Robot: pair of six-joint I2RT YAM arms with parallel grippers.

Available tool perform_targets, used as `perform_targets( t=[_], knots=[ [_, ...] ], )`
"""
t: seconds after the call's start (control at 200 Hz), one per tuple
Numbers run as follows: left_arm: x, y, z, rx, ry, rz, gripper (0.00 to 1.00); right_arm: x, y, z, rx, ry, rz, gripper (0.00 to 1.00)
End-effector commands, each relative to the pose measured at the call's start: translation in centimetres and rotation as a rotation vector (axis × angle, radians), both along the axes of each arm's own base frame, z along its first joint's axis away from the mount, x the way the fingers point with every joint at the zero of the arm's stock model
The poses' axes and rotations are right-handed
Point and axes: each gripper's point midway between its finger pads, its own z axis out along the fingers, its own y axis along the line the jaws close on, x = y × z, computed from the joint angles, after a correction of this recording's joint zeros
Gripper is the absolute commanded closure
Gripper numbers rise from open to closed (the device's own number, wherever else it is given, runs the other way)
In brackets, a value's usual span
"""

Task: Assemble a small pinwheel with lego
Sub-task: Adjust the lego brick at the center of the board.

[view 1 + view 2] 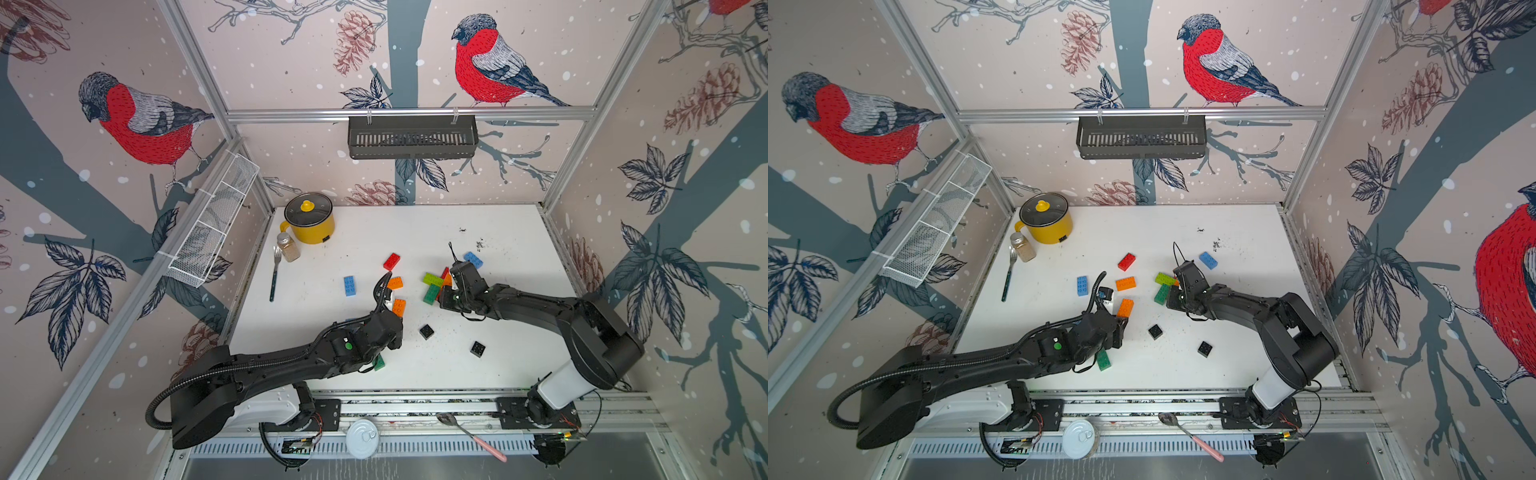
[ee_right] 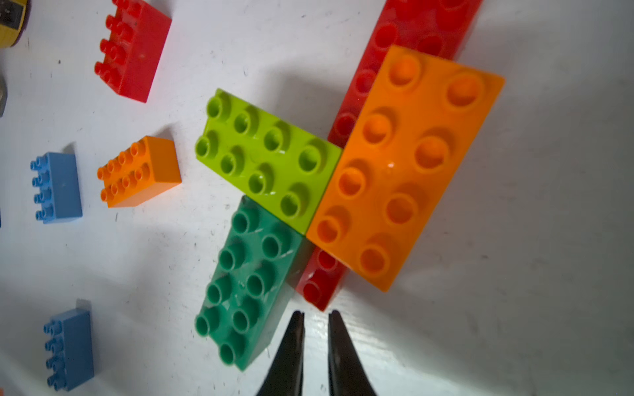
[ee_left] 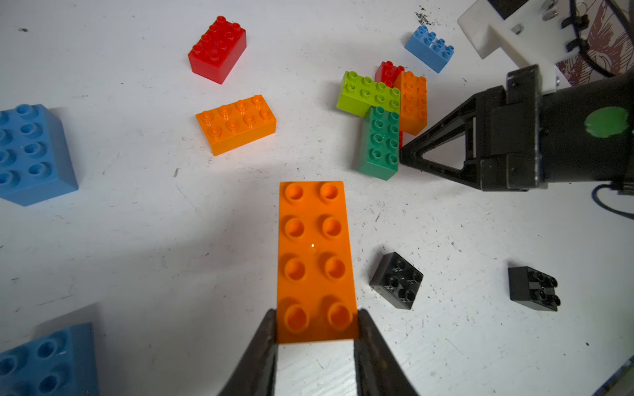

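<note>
The orange brick (image 3: 315,260) in the left claw (image 3: 317,322) is glossy plastic. Just ahead of the right claw (image 2: 315,315), the lime brick (image 2: 271,161) shines alike, while the green brick (image 2: 247,284) shows fine scratches. Both claws look matt black. The bench (image 3: 137,240) beneath is matt, scuffed and speckled.

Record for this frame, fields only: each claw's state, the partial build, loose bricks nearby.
left claw: shut on held orange brick
right claw: shut, empty, beside dark green brick
build: lime brick, dark green brick and top orange brick clustered over red base
loose nearby: loose red brick, loose orange brick
</note>
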Motion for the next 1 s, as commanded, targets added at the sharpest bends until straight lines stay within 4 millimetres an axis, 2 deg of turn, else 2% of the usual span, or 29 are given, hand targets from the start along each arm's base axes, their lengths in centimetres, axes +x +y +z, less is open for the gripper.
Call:
perform_targets(
  t=[0.0, 0.305, 0.5, 0.61, 0.735, 0.805, 0.875, 0.995],
  knots=[
    [0.4, 0.6, 0.4, -0.006, -0.024, 0.025, 0.83, 0.3, 0.9, -0.1, -0.007, 0.004, -0.011, 0.83],
    [0.5, 1.6, 0.0, -0.014, -0.021, 0.045, 0.83, 1.4, 5.1, 0.0, 0.031, 0.016, 0.034, 0.82],
    [0.8, 1.8, -0.1, -0.023, -0.013, 0.057, 0.83, 3.2, 7.5, 0.1, 0.075, 0.011, 0.049, 0.79],
    [1.1, 1.8, -0.3, -0.043, 0.007, 0.057, 0.83, 4.1, 8.9, 1.5, 0.116, -0.015, 0.083, 0.76],
    [1.5, 1.2, 0.0, -0.088, 0.012, 0.025, 0.83, 4.0, 10.1, 5.3, 0.217, -0.058, 0.180, 0.68],
    [1.7, 0.6, 0.1, -0.088, 0.011, 0.005, 0.83, 4.1, 9.2, 7.1, 0.241, -0.088, 0.209, 0.62],
    [1.8, -0.2, 0.0, -0.091, 0.021, -0.011, 0.83, 4.6, 6.9, 7.9, 0.239, -0.110, 0.205, 0.48],
    [2.1, -1.7, -0.4, -0.108, 0.039, -0.041, 0.83, 5.9, 1.5, 6.5, 0.218, -0.100, 0.150, 0.30]
  ],
)
